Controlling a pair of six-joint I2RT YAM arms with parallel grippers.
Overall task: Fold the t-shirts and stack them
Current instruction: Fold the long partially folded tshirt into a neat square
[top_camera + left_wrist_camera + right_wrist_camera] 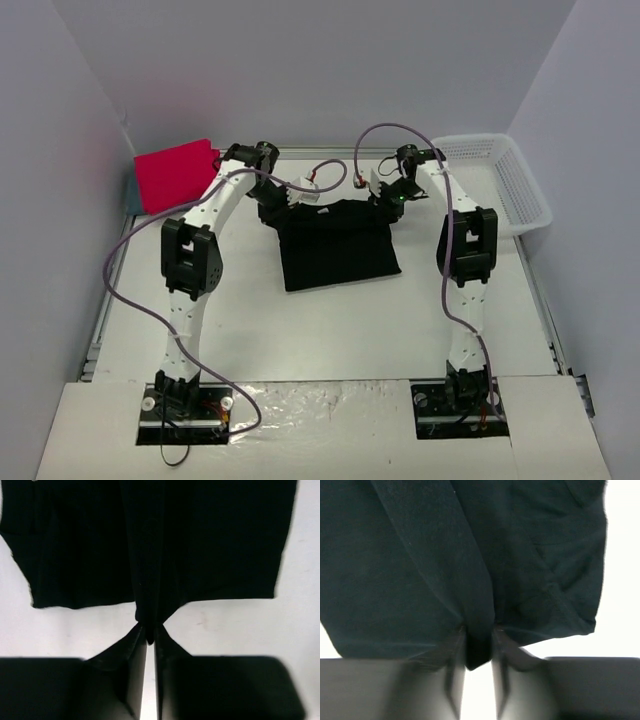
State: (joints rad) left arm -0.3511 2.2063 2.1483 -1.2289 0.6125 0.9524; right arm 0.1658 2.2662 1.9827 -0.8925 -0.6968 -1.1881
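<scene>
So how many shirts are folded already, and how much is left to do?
The red-pink shirt already lies folded in the far left corner, a teal-blue edge peeking from under it. Right now the left pincer and right pincer pinch the left and right side edges of the black shirt in the middle. Left to do: finish folding it and put it on the pile.

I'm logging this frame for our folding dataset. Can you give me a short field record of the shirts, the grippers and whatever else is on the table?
black t-shirt: lies mid-table, looks partly folded
left gripper: shut on the shirt's left side edge
right gripper: shut on the right side edge
red-pink t-shirt: folded, far left corner, untouched
basket: white mesh, far right corner
stage: black shirt not yet stacked on the red-pink one
</scene>
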